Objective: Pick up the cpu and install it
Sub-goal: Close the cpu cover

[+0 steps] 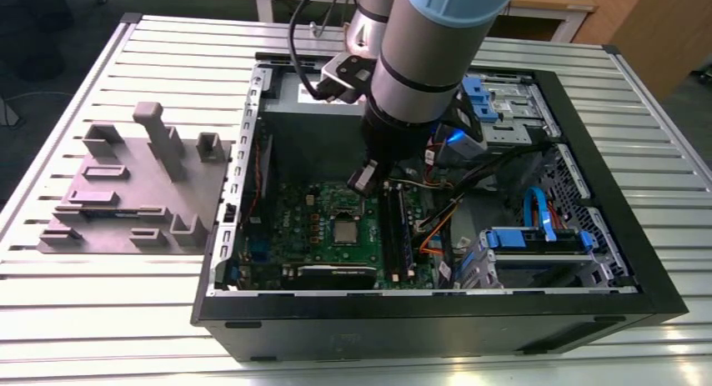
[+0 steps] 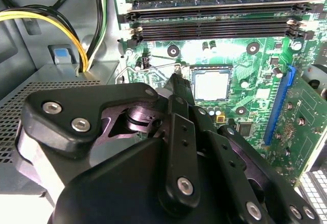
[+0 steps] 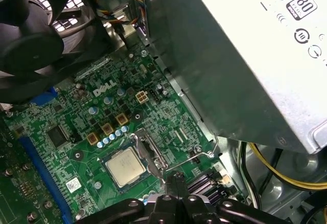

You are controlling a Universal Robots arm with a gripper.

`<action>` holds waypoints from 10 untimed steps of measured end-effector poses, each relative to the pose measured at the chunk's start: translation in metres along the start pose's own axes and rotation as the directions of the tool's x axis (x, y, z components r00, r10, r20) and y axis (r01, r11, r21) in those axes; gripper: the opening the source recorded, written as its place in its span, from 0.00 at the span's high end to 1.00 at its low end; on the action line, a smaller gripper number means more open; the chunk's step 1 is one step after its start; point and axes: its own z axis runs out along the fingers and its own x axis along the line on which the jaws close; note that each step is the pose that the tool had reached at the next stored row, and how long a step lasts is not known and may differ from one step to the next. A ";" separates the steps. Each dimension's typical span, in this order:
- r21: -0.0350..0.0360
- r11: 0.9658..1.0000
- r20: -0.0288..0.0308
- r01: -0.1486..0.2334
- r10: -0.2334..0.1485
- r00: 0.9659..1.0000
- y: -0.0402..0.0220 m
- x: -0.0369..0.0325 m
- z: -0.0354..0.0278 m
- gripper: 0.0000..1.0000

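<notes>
Open computer case (image 1: 623, 296) on the slatted surface (image 1: 133, 303), arm reaching inside. The cpu (image 3: 122, 166) lies flat in its socket on the green motherboard (image 3: 66, 116), with the retention lever (image 3: 204, 153) unlatched beside it. The end effector (image 2: 180, 83) hovers just beside the socket, fingers pressed together, holding nothing. Risk: a slightly skewed descent could strike the chip or snag the raised lever, damaging the socket.

One cpu (image 1: 348, 231), one computer case (image 1: 445, 323), one grey fixture block (image 1: 133, 194), one arm (image 1: 428, 61).
</notes>
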 end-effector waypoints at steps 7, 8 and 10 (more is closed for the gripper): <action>0.000 1.000 0.000 0.000 0.000 1.000 -0.0013 0.0018 -0.0001 0.90; 0.000 1.000 0.000 0.000 0.000 1.000 -0.0014 0.0021 -0.0002 0.90; 0.000 1.000 0.000 0.000 0.000 1.000 -0.0018 0.0027 -0.0002 0.90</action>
